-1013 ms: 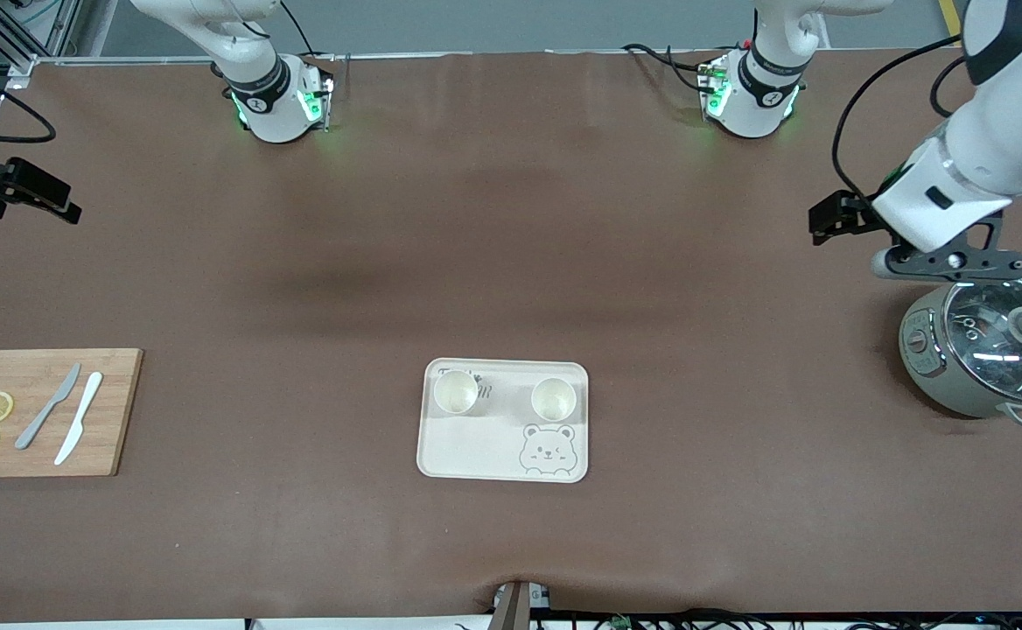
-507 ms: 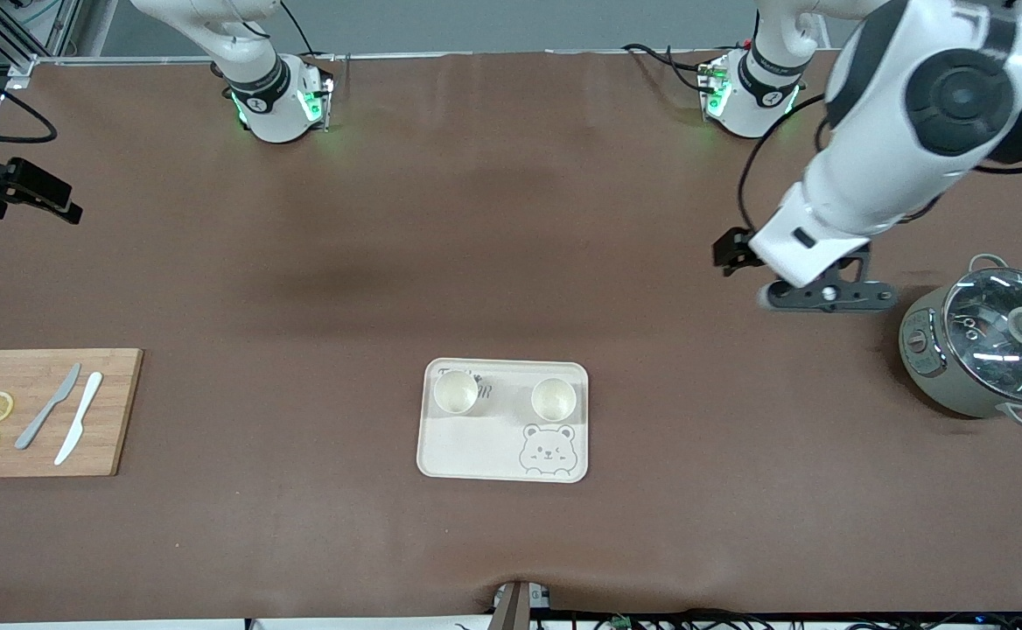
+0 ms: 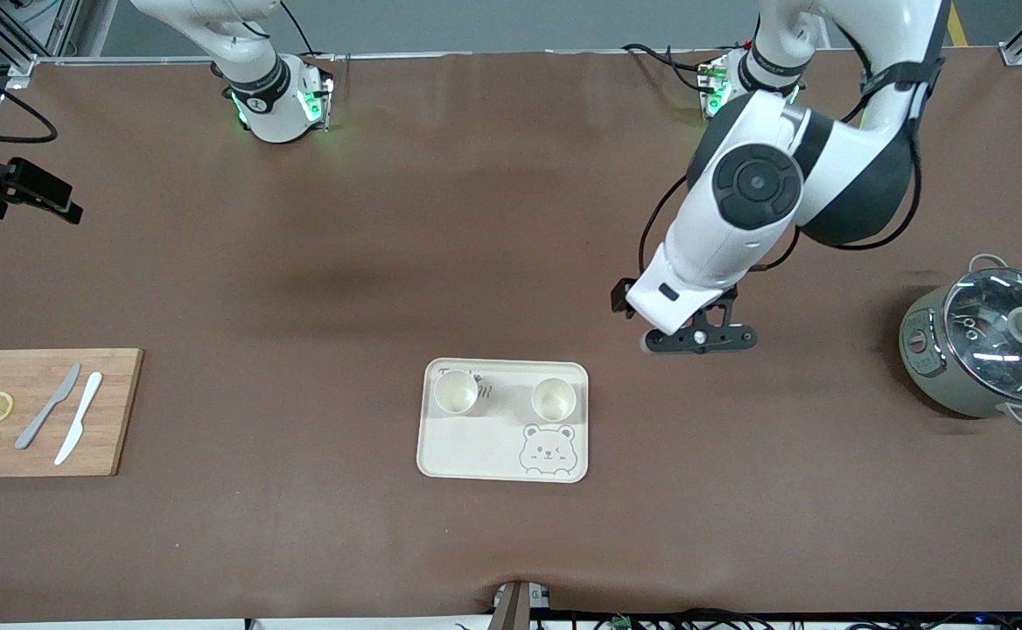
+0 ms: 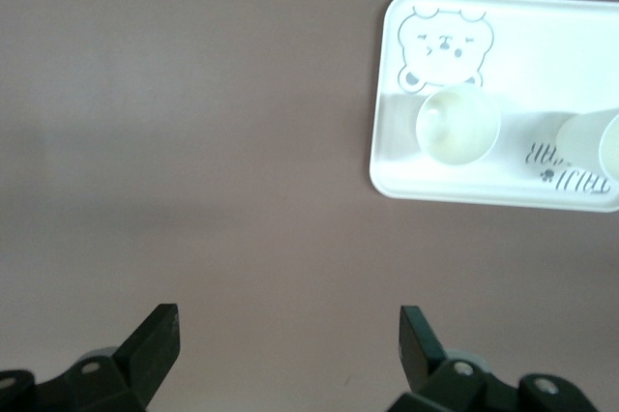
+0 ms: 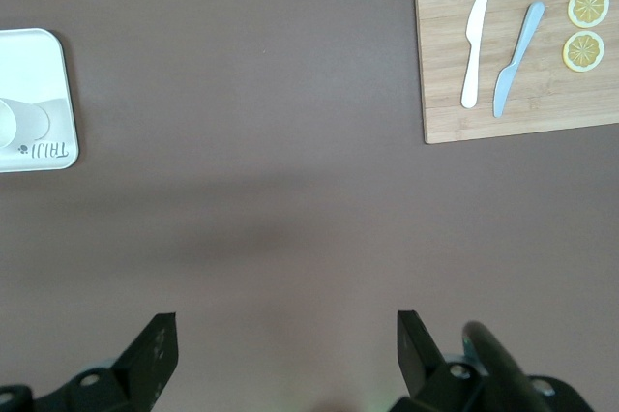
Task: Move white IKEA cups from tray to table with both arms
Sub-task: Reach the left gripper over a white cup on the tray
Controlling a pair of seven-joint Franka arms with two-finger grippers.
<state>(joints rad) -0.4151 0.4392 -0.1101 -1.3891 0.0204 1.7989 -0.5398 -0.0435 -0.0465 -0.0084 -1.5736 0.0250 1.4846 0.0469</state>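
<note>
Two white IKEA cups [image 3: 456, 391] [image 3: 554, 398] stand upright side by side on the cream bear tray [image 3: 476, 451], in the half farther from the front camera. The left wrist view shows the cups [image 4: 457, 127] [image 4: 595, 141] and the tray [image 4: 542, 44]. My left gripper [image 3: 697, 339] is open and empty over bare table beside the tray, toward the left arm's end; its jaws [image 4: 287, 325] stand wide apart. My right gripper [image 5: 287, 344] is open and empty, high over the right arm's end of the table. The tray's edge [image 5: 34, 54] shows in the right wrist view.
A wooden cutting board [image 3: 43, 411] with two knives and two lemon slices lies at the right arm's end. A grey pot with a glass lid [image 3: 988, 350] stands at the left arm's end. The brown mat covers the table.
My left arm has swung from over the pot toward the tray, gripper still open. The right arm and the cups have not moved.
</note>
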